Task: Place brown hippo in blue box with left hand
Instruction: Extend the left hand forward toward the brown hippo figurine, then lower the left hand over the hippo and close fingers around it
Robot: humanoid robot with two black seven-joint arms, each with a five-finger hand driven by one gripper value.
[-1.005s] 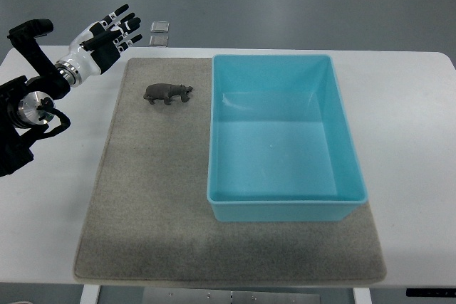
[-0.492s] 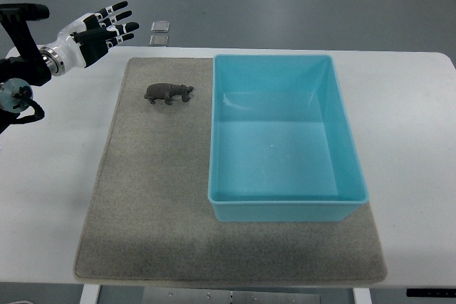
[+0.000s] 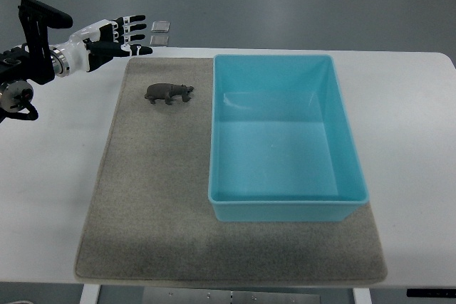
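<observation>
The left hand (image 3: 114, 37) comes in from the left edge, at the far left corner of the white table (image 3: 406, 105). Its fingers (image 3: 135, 28) are stretched out and slightly spread, pointing to the right, and they hold nothing. The fingertips end above the far left corner of the grey mat (image 3: 149, 197), near its far edge.

The brown hippo (image 3: 168, 92) stands on the mat, on its far part, with its head toward the blue box (image 3: 283, 137). It is apart from the hand, nearer to the robot and a little to the right of the fingertips. Between the hippo's nose and the left wall of the box there is a narrow strip of bare mat; they do not touch.

The box is open on top and has nothing inside. It sits on the right part of the mat, and its far wall lies close to the mat's far edge. The left half of the mat, nearer than the hippo, is bare.

Two small clear squares (image 3: 160, 32) lie beyond the table's far edge, just past the fingertips.
</observation>
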